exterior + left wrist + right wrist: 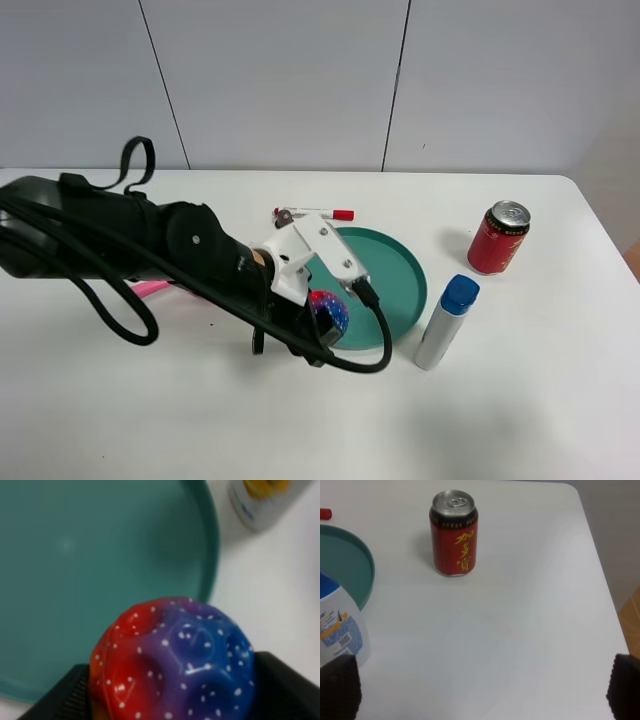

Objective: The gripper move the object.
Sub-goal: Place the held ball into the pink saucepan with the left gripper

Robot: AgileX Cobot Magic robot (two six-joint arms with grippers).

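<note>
The object, a glittery ball mottled red, blue and purple (329,312), is gripped between the dark fingers of my left gripper (324,330). It is held over the front rim of the teal plate (398,282). In the left wrist view the ball (175,660) fills the lower half, with one finger pad on each side (65,697), and the plate (100,565) lies behind it. My right gripper (480,692) is open and empty above the table; only its two dark fingertips (337,687) show, and it is out of the exterior view.
A red soda can (498,238) stands at the right, also in the right wrist view (454,532). A white bottle with a blue cap (446,322) stands beside the plate's right rim. A red marker (318,213) lies behind the plate. A pink item (150,288) lies under the left arm.
</note>
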